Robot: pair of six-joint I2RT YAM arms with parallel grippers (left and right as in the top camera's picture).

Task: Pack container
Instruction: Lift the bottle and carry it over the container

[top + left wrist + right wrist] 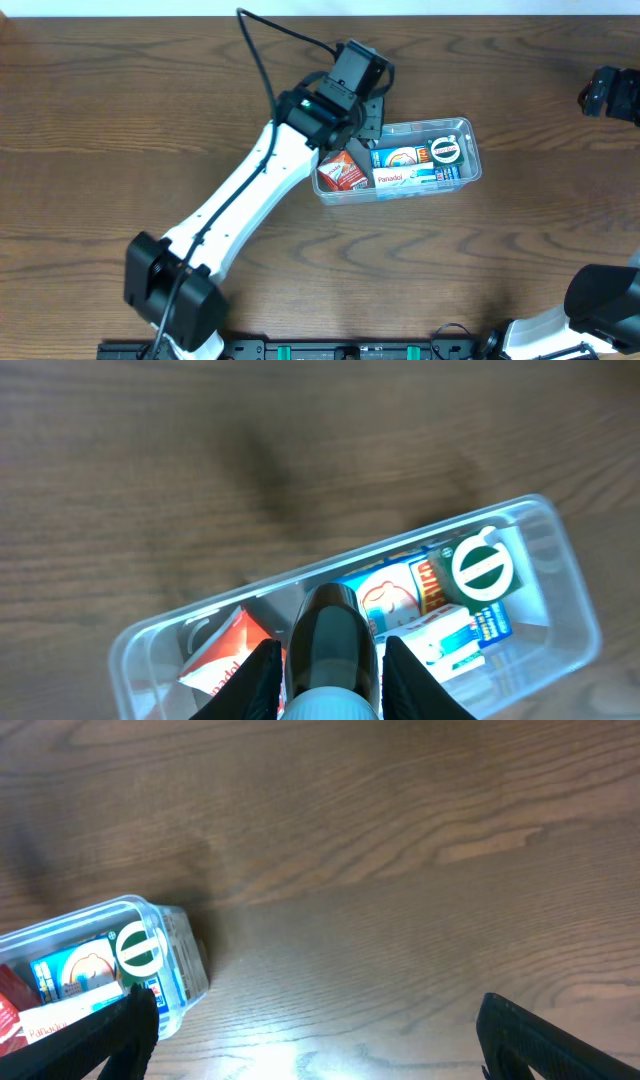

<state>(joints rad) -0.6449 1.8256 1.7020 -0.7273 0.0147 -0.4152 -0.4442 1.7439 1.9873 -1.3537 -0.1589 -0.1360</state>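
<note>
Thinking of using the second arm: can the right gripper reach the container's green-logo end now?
Probably yes. The right gripper is open, and only bare table lies between it and that end of the container. The left gripper holds a dark item over the opposite end.

the left arm (250, 190) is a long, tapering white link set between chunky black joint housings, with a thin black cable (241, 15) rising from its wrist, a second black lead running along the white shell and a small teal-green light on the black wrist block. the left gripper (330, 650) has matte black jaws with smooth, rounded edges. the right arm (600, 295) wears the same colours, a rounded black joint above a white shell, and the right gripper (318, 1020) has flat, matte black jaws.
</note>
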